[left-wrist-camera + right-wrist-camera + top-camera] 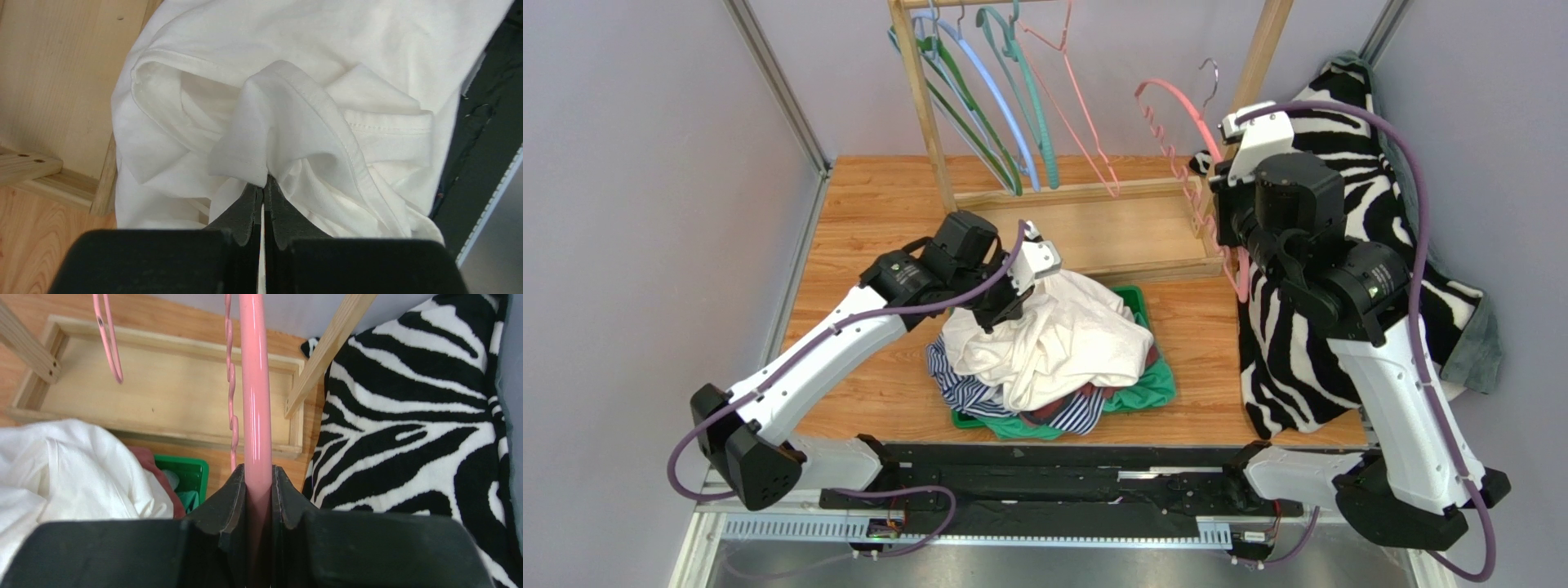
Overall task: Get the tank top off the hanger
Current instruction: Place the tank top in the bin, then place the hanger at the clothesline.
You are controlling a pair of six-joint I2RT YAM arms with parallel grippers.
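Pinching crumpled white tank top, left gripper; right gripper clamping glossy pink hanger.

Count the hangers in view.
5. Four hang on the rack: green hanger, blue hanger, teal hanger, thin pink hanger. The thick pink hanger is clamped in the right gripper. Overlap on the rack may hide more.

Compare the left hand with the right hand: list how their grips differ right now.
The left hand pinches a bunched fold of the white tank top; the right hand clamps the rigid bar of the pink hanger. The left hand is over the clothes pile; the right hand is beside the zebra-print fabric. Both are shut on something.
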